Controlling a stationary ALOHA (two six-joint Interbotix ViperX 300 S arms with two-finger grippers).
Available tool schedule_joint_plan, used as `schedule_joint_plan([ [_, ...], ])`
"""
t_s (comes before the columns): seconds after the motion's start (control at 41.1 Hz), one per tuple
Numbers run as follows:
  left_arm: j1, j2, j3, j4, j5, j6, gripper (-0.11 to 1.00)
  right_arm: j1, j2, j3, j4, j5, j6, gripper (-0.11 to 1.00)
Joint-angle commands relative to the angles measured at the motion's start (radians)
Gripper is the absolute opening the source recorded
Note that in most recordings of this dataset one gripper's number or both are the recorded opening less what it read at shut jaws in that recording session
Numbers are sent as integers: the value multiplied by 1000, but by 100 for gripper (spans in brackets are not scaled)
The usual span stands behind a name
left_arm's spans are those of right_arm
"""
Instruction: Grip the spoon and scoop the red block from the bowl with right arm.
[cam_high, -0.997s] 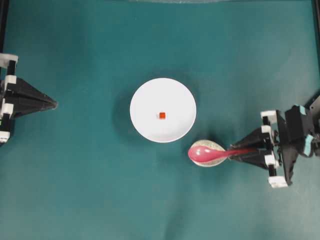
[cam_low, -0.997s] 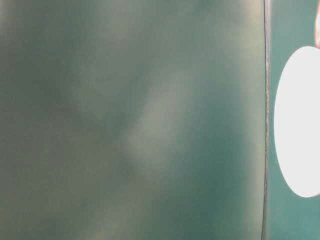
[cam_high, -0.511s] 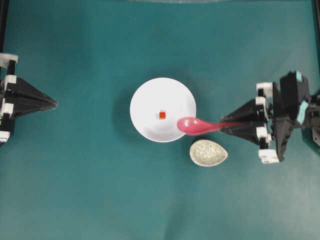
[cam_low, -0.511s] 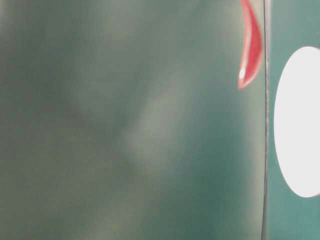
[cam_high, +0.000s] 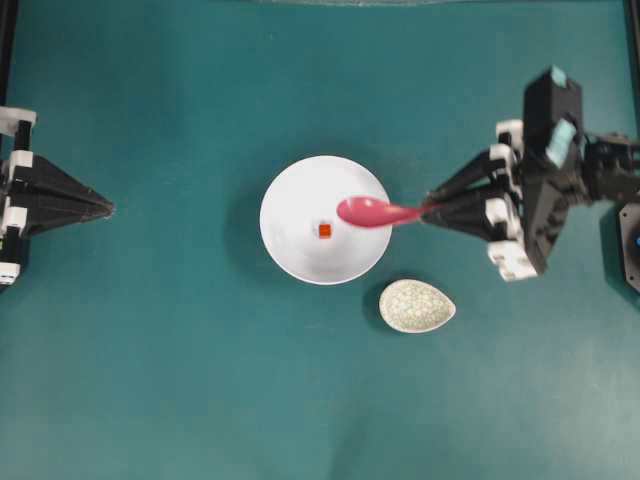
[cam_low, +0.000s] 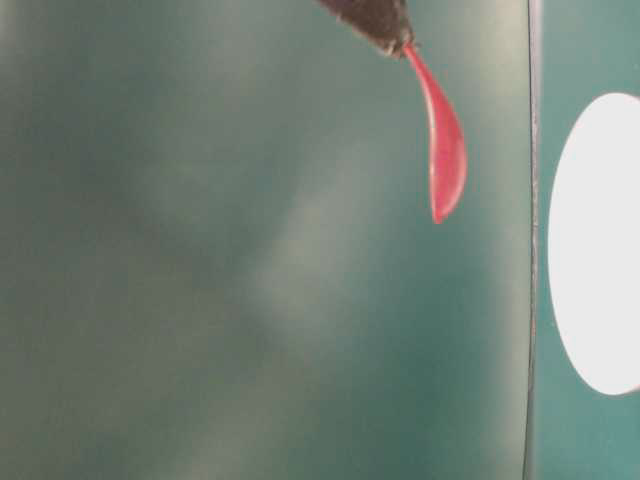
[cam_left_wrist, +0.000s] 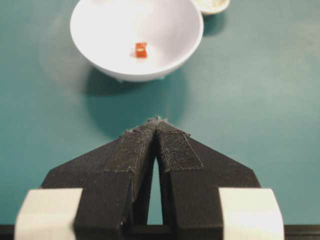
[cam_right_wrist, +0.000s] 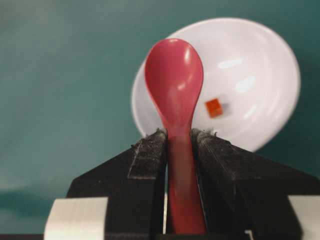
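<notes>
The spoon (cam_right_wrist: 174, 82) is pink-red and very shiny, with bright spots of light on its smooth scoop. It looks like hard plastic or glazed clay; I cannot tell which. The bowl (cam_high: 290, 250) is plain white, smooth and glossy, with soft shines inside. The block (cam_left_wrist: 141, 49) is orange-red and dull. The small dish (cam_high: 417, 306) is pale with a speckled, crackly skin. The table (cam_high: 200, 400) has a dark teal cover that looks soft and matt, like cloth. The right hand (cam_right_wrist: 178, 136) is matt black, and its fingers (cam_right_wrist: 147, 155) have a rough, grainy face. The left hand (cam_left_wrist: 157, 123) has the same rough black pads (cam_left_wrist: 175, 150) and smooth white blocks behind.
</notes>
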Motion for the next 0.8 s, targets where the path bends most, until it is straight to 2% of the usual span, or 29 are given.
schedule_joint_plan([
  [0.0,0,9,-17,3,-11,2,0,-41,12,-66,-17,87,-2,25],
  [0.219,0,9,-17,3,-12,3,0,-63,92,-170,-130,262,3,25],
  [0.632,-2,9,-17,3,-11,5,0,-63,270,-350,-282,457,6,25],
  [0.778,0,9,-17,3,-12,6,0,-63,316,-402,-318,525,8,25],
])
